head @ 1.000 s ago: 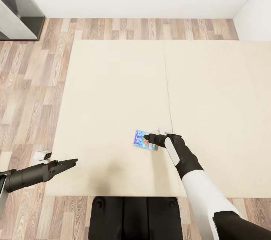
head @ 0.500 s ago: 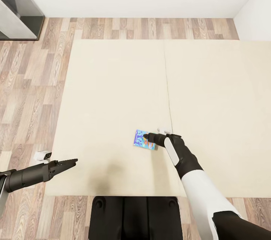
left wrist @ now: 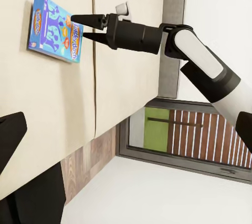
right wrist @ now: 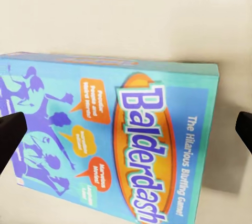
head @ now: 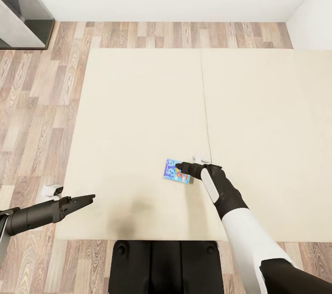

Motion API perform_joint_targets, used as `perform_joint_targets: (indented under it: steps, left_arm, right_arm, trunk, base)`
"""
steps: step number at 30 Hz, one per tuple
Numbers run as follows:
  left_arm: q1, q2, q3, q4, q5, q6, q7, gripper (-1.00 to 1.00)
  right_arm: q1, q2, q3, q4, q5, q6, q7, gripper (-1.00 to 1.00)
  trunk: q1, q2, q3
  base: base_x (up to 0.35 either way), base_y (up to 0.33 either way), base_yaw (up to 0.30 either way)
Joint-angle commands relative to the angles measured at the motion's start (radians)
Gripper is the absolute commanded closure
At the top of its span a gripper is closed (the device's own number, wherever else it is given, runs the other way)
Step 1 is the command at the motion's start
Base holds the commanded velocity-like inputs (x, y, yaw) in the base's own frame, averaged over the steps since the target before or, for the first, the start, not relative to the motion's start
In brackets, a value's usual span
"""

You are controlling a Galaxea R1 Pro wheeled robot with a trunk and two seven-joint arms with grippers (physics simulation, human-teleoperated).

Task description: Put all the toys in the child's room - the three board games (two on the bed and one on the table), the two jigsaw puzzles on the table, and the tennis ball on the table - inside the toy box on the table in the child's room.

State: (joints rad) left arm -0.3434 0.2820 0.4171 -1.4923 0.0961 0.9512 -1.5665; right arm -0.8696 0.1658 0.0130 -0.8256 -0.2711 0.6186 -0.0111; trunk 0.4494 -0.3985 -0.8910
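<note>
The right gripper (head: pixel 180 167) stands with its jaws spread apart, fingertips (left wrist: pixel 79 19) poised directly over the blue board game (head: pixel 176 171), which lies flat on the cream bed (head: pixel 138 114) between and beneath the two fingers, not yet grasped. The left gripper (head: pixel 88 199) hangs off to the side over the bed's near edge, well apart from the game, its fingers spread wide with nothing between them.

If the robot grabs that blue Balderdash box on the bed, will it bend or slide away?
The Balderdash box looks stiff, with crisp, straight edges, so it probably won't bend. Lying flat on the soft bed, it shouldn't roll, though it might slide. The right gripper is open over it.
</note>
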Motion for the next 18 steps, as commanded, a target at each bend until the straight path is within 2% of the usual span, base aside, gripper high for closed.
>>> perform_joint_targets:
  steps: [1,18]
  left_arm:
    - [0.0,0.0,0.0,0.0,-0.001,0.011,-0.004,-1.0]
    - [0.0,0.0,0.0,0.0,-0.001,0.011,-0.004,-1.0]
  right_arm:
    - [0.0,0.0,0.0,-0.001,-0.002,0.004,-0.001,-1.0]
    - [0.0,0.001,0.001,0.002,-0.002,0.004,0.018,-1.0]
  trunk:
    - [0.001,-0.002,-0.001]
    - [0.001,-0.002,-0.001]
  base:
    - [0.0,0.0,0.0]
    - [0.0,0.0,0.0]
